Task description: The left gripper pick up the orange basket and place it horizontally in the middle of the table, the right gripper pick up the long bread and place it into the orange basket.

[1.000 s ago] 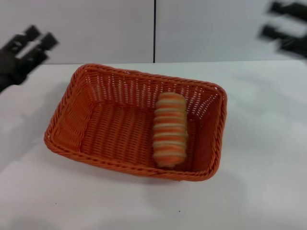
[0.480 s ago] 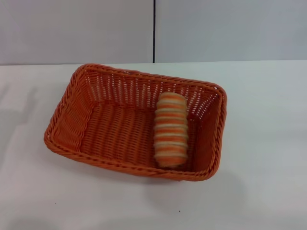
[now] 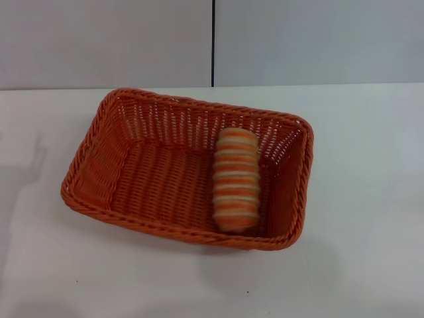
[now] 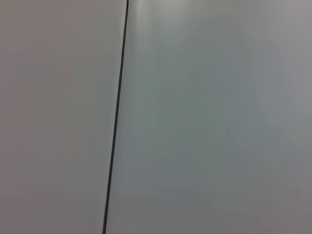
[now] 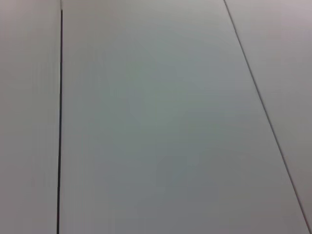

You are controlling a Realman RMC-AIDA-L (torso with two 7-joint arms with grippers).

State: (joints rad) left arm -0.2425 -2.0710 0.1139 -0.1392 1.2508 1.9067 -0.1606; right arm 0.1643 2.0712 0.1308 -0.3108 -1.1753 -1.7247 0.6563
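The orange basket [image 3: 165, 179] lies lengthwise across the middle of the white table [image 3: 358, 199] in the head view. Inside it, toward its right end, rests the long bread [image 3: 236, 179], a striped tan roll lying on the basket floor and pointing front to back. Neither the left gripper nor the right gripper shows in any view. Both wrist views hold only a plain grey panelled wall.
A grey wall with a dark vertical seam [image 3: 212, 43] stands behind the table's far edge. White tabletop surrounds the basket on all sides.
One second ago both grippers showed at the upper left and upper right corners of the head view; both have since left the view. Basket and bread have not moved.
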